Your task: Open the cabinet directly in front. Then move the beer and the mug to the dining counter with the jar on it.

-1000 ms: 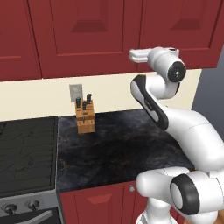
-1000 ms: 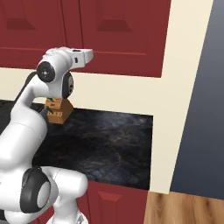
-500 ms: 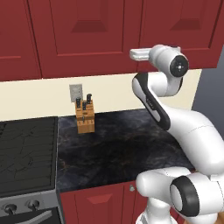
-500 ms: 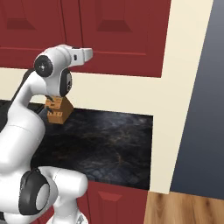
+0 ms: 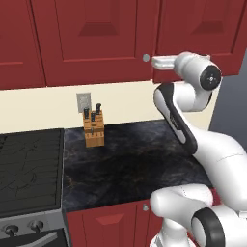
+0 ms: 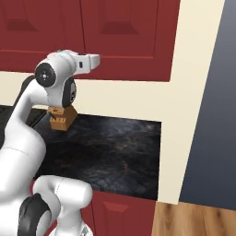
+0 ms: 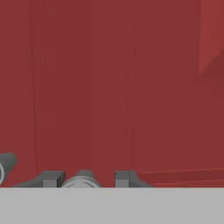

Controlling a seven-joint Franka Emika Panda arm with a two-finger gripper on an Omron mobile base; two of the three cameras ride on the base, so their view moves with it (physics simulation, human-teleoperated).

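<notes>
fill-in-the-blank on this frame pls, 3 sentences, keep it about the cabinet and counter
1. The right door of the red wall cabinet is ____.
2. The robot's hand has its finger tips on either side of a round silver ____ on the cabinet door.
3. The wooden knife block stands on the black marbled worktop, next to the ____ to its left.

Missing words: slightly open; knob; stove

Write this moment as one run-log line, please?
stage: opening cabinet | gripper: fingertips either side of a round silver knob | doors: right slightly open, left closed | knife block: on black worktop
</notes>
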